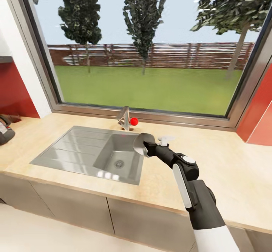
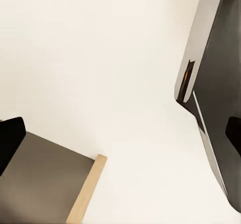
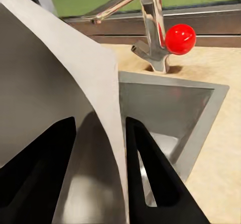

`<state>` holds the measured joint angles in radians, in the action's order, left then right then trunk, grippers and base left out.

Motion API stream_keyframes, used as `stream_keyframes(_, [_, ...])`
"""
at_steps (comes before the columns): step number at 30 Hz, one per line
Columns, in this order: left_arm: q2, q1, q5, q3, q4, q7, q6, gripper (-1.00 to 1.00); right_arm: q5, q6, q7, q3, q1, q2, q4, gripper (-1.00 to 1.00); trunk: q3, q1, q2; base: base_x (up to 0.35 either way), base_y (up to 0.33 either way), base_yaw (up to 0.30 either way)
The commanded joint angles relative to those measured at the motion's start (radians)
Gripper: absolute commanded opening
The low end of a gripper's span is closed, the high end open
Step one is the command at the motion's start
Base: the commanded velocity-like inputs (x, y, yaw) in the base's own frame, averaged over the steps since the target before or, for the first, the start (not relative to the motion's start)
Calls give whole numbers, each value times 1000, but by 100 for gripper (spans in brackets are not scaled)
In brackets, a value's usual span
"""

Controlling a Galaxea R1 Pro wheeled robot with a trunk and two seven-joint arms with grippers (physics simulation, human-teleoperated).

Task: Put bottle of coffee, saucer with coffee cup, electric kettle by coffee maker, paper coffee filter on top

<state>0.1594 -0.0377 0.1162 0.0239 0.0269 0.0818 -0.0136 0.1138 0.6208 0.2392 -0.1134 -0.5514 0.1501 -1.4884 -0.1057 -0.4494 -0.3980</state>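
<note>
Your right gripper (image 1: 145,146) is clamped on the paper coffee filter (image 1: 140,143). In the head view it reads as a pale grey curved sheet held above the right rim of the sink (image 1: 71,146), over the bowl's back right corner. In the right wrist view the filter (image 3: 55,98) is a broad, smooth grey-white sheet. Its edge runs down between the two black fingers (image 3: 150,179) of the right gripper (image 3: 95,179), which pinch it from either side.

Just past the sheet in that view you see the steel bowl of the sink (image 3: 175,118). Behind it, at the back edge of the kitchen countertop (image 3: 221,148), stands the tap (image 3: 150,28) with a red knob (image 3: 179,39).

From the head, the kitchen countertop (image 1: 226,157) runs the full width under a big window (image 1: 143,56). The sink is set into its left half, and the tap (image 1: 124,118) and red knob (image 1: 134,121) stand at the back edge. A dark object (image 1: 5,131) sits at the countertop's far left end, cut off by the frame, so you cannot tell what it is. Grey cabinet fronts (image 1: 75,206) hang below the front edge.

Your left gripper (image 2: 120,136) is slack, its jaws wide apart with nothing between them. It looks past a tan countertop edge (image 2: 88,189), a grey cabinet front (image 2: 45,184) and your own dark and pale base.
</note>
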Motion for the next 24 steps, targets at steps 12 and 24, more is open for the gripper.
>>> stream_keyframes(12, [-1,-1,5,4,2,1,0,100,12,7,-3,0,-1,0,0,-100,9,-1,-2,0,1,238])
stream_keyframes(24, [-2,-1,4,2,2,0,0,100,12,7,-2,-1,-1,1,0,-100,20,-1,-2,0,0,237])
